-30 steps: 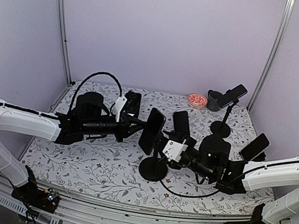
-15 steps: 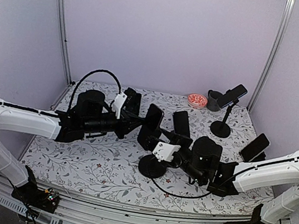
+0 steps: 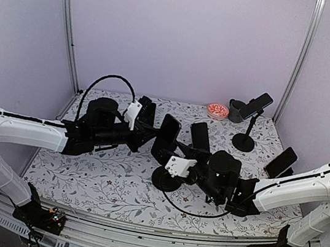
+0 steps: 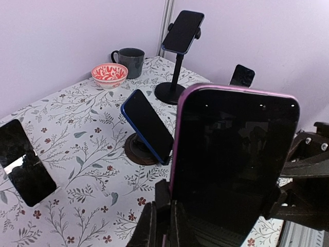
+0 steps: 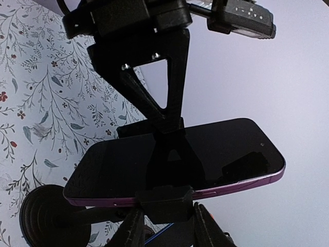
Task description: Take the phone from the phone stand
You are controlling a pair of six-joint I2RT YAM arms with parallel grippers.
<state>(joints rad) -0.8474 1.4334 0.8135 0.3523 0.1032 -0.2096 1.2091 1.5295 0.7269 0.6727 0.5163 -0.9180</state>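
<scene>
top: phone upright in phone stand, middle of table; left gripper at its left, right gripper low by stand.

left wrist: fingers near together at phone's lower left edge; gripping or not, cannot tell.

right wrist: fingers straddle stand neck, still closing. phone rigid, glassy, slippery, breakable; take by side edges.
</scene>
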